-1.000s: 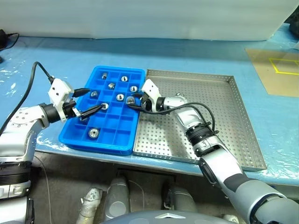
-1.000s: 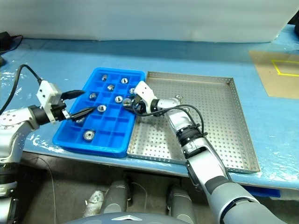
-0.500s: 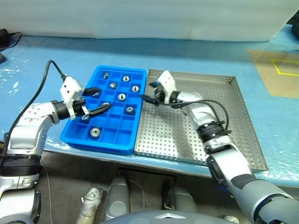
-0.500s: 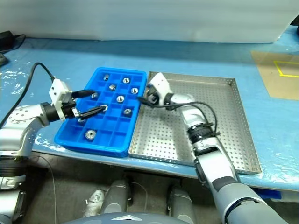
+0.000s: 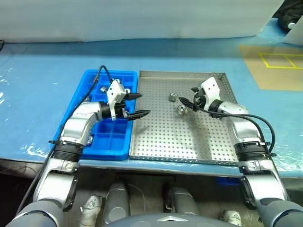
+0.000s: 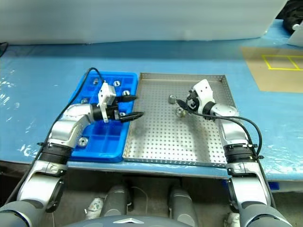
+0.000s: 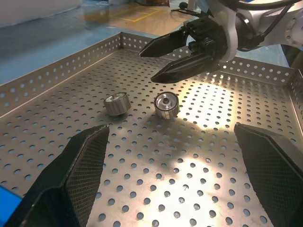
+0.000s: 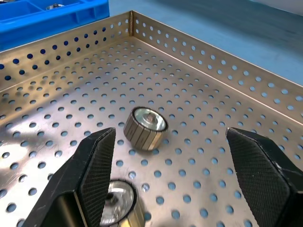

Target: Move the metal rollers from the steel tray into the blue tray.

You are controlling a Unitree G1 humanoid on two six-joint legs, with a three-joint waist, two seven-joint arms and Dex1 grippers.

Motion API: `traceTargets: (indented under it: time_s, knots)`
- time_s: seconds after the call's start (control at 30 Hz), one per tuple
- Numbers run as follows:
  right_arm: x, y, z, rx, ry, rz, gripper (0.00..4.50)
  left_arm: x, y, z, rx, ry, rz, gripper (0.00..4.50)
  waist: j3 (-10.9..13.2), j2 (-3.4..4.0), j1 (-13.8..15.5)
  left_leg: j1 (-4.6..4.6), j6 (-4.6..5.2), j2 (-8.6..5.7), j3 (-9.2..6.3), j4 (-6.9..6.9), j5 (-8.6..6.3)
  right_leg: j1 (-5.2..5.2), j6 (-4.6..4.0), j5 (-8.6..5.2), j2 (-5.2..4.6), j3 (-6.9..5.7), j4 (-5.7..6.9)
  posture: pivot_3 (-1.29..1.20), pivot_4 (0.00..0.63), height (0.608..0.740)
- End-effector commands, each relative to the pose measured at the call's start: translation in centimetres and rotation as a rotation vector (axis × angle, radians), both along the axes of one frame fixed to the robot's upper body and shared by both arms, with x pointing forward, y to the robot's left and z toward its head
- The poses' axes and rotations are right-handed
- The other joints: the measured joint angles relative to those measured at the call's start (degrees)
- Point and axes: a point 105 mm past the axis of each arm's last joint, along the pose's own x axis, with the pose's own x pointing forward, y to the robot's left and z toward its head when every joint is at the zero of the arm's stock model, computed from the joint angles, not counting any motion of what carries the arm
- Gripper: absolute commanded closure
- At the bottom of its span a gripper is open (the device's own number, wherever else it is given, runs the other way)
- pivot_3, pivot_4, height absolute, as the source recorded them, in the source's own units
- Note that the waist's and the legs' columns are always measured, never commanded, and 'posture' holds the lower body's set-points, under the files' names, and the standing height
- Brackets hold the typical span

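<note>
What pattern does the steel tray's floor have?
Rows of small round holes across the steel tray; left wrist view.

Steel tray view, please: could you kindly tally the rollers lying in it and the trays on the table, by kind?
Small shiny silver metal rollers in the steel tray: 2
Large square grey perforated steel tray: 1
Bright blue plastic compartment tray: 1
Total: 4
</note>
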Motion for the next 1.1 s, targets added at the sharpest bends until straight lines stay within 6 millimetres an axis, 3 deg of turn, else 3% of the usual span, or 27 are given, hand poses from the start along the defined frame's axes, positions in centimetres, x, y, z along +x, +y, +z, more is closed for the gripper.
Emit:
traceTargets:
  time_s: [0.03,0.4,0.57,0.77,0.87,0.97,1.0,1.03,1.1]
  knots:
    - [-0.5,0.2,1.2,0.016,-0.039,-0.006,0.65,0.0,-0.8,0.0,0.008,-0.025,-0.045,0.0,0.0,0.0,-0.2,-0.01,0.02,0.0,0.01,0.02,-0.01,0.0,0.0,0.0,0.0,0.02,-0.01,-0.21,0.15,0.74]
    - [-1.6,3.2,-1.0,0.005,0.028,0.078,0.65,0.0,-0.6,-0.6,0.014,-0.017,-0.046,0.0,0.0,0.0,0.0,0.0,0.29,0.0,0.03,0.07,-0.16,0.03,-0.02,0.0,-0.04,0.04,-0.01,-0.19,0.15,0.74]
    - [-0.9,1.9,-3.6,-0.02,0.094,0.022,0.65,-0.1,-0.1,-0.9,0.025,-0.017,-0.029,0.0,0.0,0.0,0.1,0.02,0.32,0.0,0.03,0.08,-0.18,0.07,-0.02,0.0,-0.11,0.04,-0.02,-0.16,0.15,0.74]
    - [-0.6,1.2,-5.1,-0.031,0.117,-0.009,0.65,-0.3,0.4,-0.9,0.032,-0.02,-0.016,0.0,0.0,0.01,0.2,0.02,0.32,0.0,0.03,0.08,-0.19,0.07,-0.02,0.0,-0.1,0.03,-0.01,-0.14,0.15,0.74]
    - [-0.4,1.4,-5.2,-0.027,0.106,-0.017,1.3,-0.3,0.6,-0.8,0.036,-0.023,-0.011,0.0,0.0,0.01,0.2,0.06,0.32,0.0,0.03,0.09,-0.18,0.1,-0.02,0.0,-0.11,0.03,0.0,-0.14,0.15,0.74]
    - [-0.3,1.8,-5.0,-0.02,0.095,-0.015,2.26,-0.3,0.7,-0.7,0.037,-0.026,-0.008,0.0,0.0,0.01,0.2,0.07,0.31,0.01,0.03,0.12,-0.18,0.12,-0.02,0.0,-0.12,0.03,0.02,-0.15,0.15,0.74]
    - [-0.4,2.1,-4.9,-0.012,0.09,0.001,2.26,-0.2,0.8,-0.6,0.038,-0.027,-0.007,0.0,0.0,0.01,0.2,0.07,0.31,0.01,0.03,0.12,-0.18,0.12,-0.02,0.0,-0.12,0.03,0.02,-0.15,0.15,0.74]
    - [-0.4,2.2,-4.8,-0.009,0.086,0.005,2.76,-0.2,0.8,-0.6,0.038,-0.027,-0.005,0.0,0.0,0.01,0.2,0.07,0.31,0.01,0.03,0.13,-0.18,0.13,-0.02,0.0,-0.12,0.03,0.02,-0.15,0.15,0.74]
    - [-0.2,2.1,-4.6,-0.022,0.071,-0.017,2.81,-0.2,0.9,-0.6,0.04,-0.029,-0.001,0.0,0.0,0.01,0.2,0.07,0.32,0.0,0.02,0.13,-0.18,0.13,-0.02,0.0,-0.12,0.03,0.01,-0.15,0.15,0.74]
